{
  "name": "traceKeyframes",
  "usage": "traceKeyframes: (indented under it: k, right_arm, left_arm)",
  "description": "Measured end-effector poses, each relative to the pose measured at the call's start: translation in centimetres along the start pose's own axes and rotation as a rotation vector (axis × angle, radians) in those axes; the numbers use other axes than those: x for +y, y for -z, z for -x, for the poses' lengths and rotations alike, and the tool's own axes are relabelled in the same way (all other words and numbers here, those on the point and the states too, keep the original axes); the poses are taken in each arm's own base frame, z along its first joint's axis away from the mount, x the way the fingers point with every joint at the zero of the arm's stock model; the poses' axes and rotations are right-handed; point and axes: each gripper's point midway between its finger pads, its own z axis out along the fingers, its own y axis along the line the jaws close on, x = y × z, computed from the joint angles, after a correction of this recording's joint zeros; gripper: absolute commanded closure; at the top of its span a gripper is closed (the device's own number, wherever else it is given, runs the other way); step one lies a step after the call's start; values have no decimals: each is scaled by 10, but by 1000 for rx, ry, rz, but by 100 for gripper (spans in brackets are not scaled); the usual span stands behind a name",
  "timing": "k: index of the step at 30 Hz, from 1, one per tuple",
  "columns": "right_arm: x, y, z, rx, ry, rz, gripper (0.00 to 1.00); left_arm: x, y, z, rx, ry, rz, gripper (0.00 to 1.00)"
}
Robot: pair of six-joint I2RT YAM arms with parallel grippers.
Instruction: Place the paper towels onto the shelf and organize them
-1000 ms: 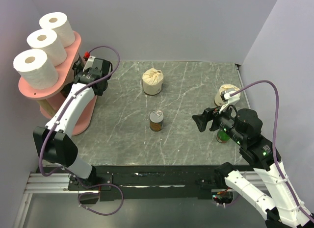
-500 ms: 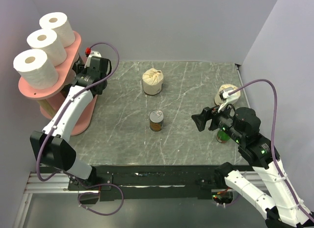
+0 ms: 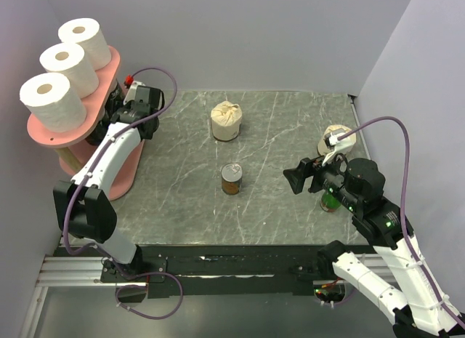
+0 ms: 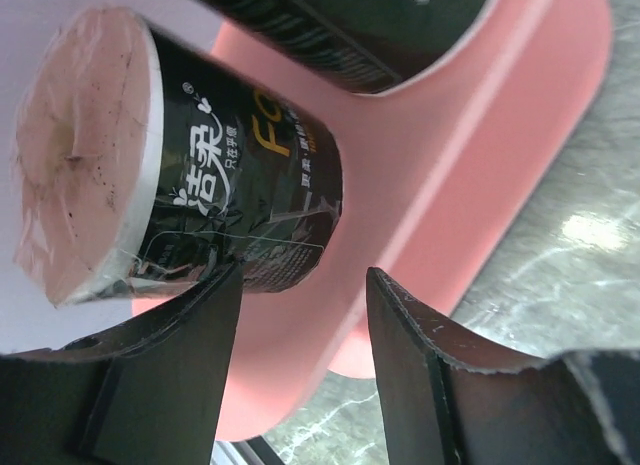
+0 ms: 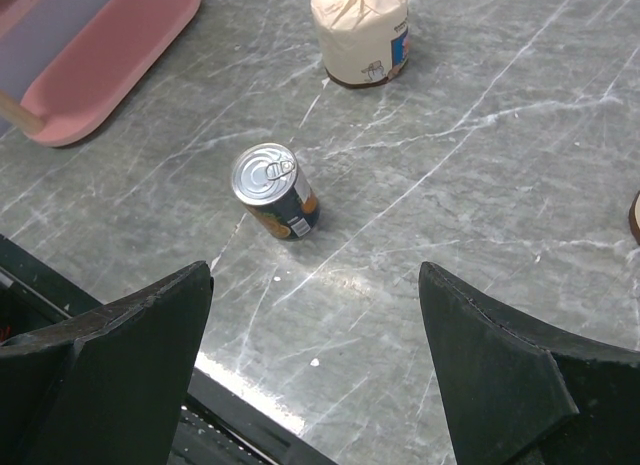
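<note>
Three white rolls [image 3: 65, 62] stood atop the pink shelf [image 3: 112, 64]; the left claw [image 4: 300, 280] gaped, released, by a black-wrapped roll [image 4: 230, 185] on a lower board [image 4: 480, 165]. Cream rolls [image 3: 226, 121] sat on the counter [image 3: 276, 134]; the right claw [image 5: 315, 270] hung spread, empty

A lab robot cell: plain lilac panels [image 3: 240, 33] wall in a marbled tabletop [image 3: 276, 134], the left arm [image 3: 109, 160] and right arm [image 3: 378, 222] mounted at an aluminium rail [image 3: 65, 269]
</note>
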Motion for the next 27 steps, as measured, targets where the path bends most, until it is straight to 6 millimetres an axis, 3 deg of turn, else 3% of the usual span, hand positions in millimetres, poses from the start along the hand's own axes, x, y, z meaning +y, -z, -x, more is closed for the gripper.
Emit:
traceKeyframes:
  k: [7, 12, 15, 18, 23, 27]
  right_arm:
    - [0, -1, -1, 5, -1, -1, 9]
    - [0, -3, -1, 10, -3, -1, 10]
    - [0, -9, -2, 24, -15, -5, 11]
    - [-2, -19, -8, 59, -34, -16, 11]
    - [-1, -35, -16, 112, -69, -22, 12]
    - [-1, -36, -17, 117, -82, -23, 11]
  left_arm:
    - [7, -6, -4, 19, 10, 14, 39]
    - [-10, -2, -4, 18, 11, -82, 36]
    - [-23, 11, 1, -7, 14, -160, 31]
    - [-41, 35, 10, -55, 19, -272, 24]
    - [-91, 93, 33, -170, 30, -578, 17]
    - [-126, 131, 59, -252, 41, -792, 15]
